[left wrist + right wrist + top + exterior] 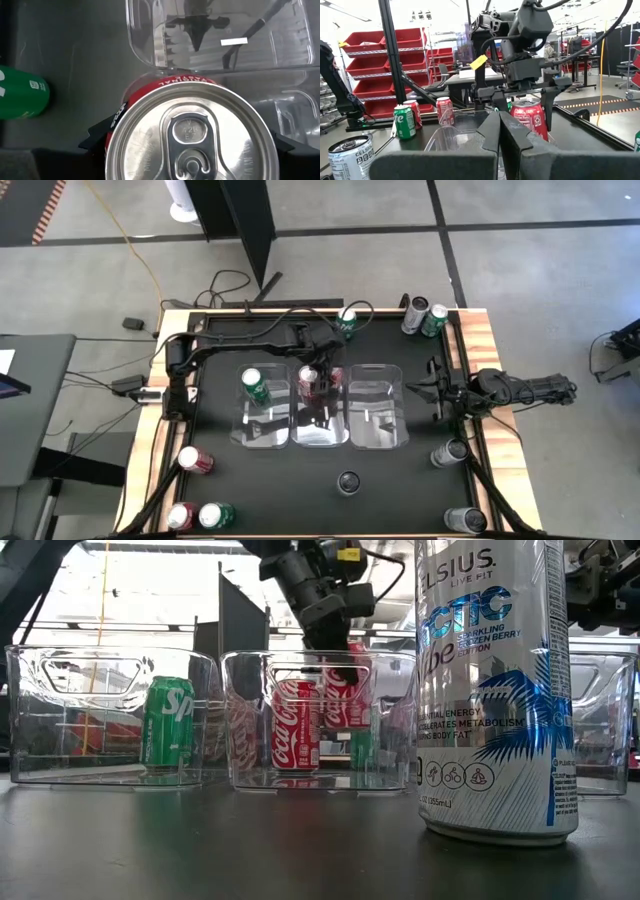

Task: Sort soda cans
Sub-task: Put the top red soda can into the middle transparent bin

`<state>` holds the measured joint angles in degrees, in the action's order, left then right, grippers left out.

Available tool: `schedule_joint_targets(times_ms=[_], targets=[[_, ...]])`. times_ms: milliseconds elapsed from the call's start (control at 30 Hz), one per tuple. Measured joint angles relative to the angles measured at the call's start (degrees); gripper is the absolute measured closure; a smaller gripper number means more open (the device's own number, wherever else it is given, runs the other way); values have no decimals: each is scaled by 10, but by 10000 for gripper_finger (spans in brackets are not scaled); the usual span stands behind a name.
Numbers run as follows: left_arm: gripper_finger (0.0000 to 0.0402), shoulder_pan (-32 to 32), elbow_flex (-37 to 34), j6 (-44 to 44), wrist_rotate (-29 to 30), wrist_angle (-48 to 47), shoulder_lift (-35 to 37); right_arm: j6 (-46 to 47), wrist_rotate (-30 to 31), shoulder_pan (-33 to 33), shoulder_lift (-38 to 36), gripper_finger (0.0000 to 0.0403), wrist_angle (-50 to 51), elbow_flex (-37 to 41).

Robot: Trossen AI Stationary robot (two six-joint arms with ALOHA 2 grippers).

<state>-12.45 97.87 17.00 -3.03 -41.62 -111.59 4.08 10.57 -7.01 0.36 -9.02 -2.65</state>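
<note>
My left gripper (pixel 333 375) is shut on a red soda can (pixel 346 690) at the far right corner of the middle clear tray (pixel 240 720). Another red can (pixel 295 727) stands in that tray. A green can (pixel 256 385) stands in the left tray (pixel 245 430). The right tray (pixel 378 430) holds no can. In the left wrist view the held can's silver top (pixel 190 135) fills the lower middle of the frame. My right gripper (pixel 500 130) waits shut at the table's right edge. My left gripper pinches the red can's upper side wall (pixel 116 125) between its two fingers (pixel 95 140), one on each side just below the rim. The fingers slant down from the table's left. The can hangs upright, its lower part below the tray's rim and clear of the floor.
Loose cans stand around the trays: a green one (pixel 347 323) at the far edge, a silver (pixel 415 313) and a green (pixel 434 320) at the far right, two silver (pixel 450 452) near right, and two red (pixel 195 460) and a green (pixel 215 515) near left.
</note>
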Motion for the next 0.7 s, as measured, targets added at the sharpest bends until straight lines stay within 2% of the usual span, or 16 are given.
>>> schedule_joint_targets(times_ms=[333, 567, 700], targets=[[105, 0, -44, -3, -16, 31, 0, 0, 0, 0, 0, 374, 0, 0], [105, 0, -46, -9, -16, 46, 0, 0, 0, 0, 0, 374, 0, 0], [105, 0, -45, -15, -18, 53, -26, 0, 0, 0, 0, 374, 0, 0]])
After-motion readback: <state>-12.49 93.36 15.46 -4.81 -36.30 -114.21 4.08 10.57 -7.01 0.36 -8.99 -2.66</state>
